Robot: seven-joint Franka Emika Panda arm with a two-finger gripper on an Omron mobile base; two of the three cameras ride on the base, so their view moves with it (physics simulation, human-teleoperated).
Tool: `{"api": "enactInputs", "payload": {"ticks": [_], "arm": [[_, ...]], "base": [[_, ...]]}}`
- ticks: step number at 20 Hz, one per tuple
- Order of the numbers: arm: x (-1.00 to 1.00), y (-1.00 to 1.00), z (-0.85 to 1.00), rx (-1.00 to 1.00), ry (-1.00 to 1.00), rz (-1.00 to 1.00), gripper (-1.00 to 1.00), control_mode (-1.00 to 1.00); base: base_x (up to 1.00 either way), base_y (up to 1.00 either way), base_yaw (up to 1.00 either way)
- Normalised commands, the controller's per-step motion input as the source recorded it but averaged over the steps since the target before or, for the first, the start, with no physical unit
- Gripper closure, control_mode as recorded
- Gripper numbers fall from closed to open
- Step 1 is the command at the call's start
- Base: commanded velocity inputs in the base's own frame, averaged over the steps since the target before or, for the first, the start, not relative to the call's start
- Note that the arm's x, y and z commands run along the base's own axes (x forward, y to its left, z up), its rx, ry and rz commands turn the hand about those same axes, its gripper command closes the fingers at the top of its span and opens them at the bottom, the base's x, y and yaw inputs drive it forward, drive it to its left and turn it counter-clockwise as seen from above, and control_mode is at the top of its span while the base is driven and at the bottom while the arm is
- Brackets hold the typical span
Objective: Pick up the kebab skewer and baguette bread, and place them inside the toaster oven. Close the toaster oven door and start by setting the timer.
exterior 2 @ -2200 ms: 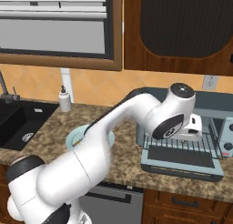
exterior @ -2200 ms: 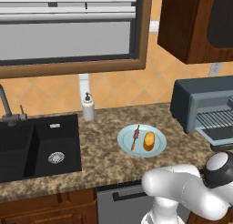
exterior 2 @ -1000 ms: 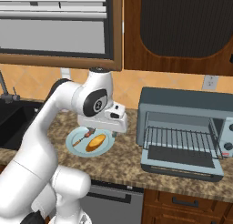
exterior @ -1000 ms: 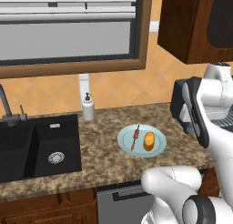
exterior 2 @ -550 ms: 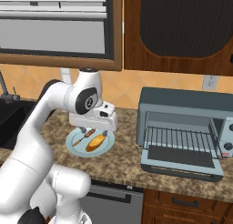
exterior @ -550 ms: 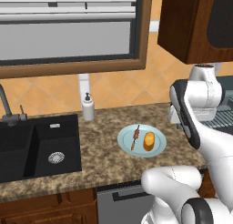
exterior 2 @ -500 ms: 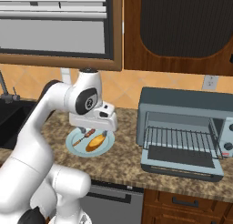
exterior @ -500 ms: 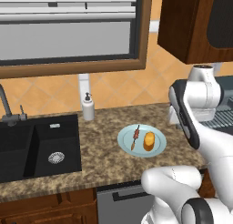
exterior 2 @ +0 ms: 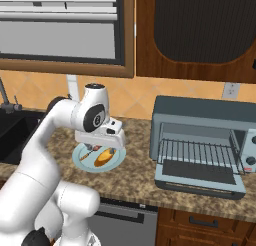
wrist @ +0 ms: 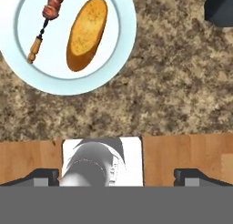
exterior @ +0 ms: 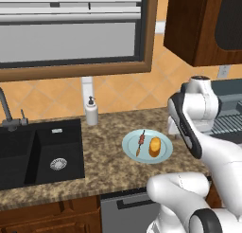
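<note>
On plate: baguette bread, kebab skewer, well beyond spread fingers.

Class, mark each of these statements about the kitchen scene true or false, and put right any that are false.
1. The kebab skewer and the baguette bread lie side by side on a pale blue plate. True.
2. The toaster oven door is shut. False: it hangs open, with the wire rack showing.
3. The gripper holds the bread. False: its jaws are open and empty, above the counter beside the plate.
4. A soap dispenser stands behind the sink. True.
</note>
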Motion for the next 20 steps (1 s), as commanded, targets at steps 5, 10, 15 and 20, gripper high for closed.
{"api": "enactInputs", "payload": {"ticks": [5, 10, 15, 20], "arm": [[0.31, 0.20, -0.02, 0.00, 0.00, 0.00, -1.00, -1.00], [0.38, 0.30, -0.16, 0.00, 0.02, -0.04, -1.00, -1.00], [0.39, 0.16, -0.56, 0.05, 0.00, -0.06, -1.00, -1.00], [0.25, 0.00, -0.34, 0.04, 0.00, -0.08, -1.00, -1.00]], "base": [[0.00, 0.00, 0.00], [0.00, 0.00, 0.00], [0.00, 0.00, 0.00], [0.00, 0.00, 0.00]]}}
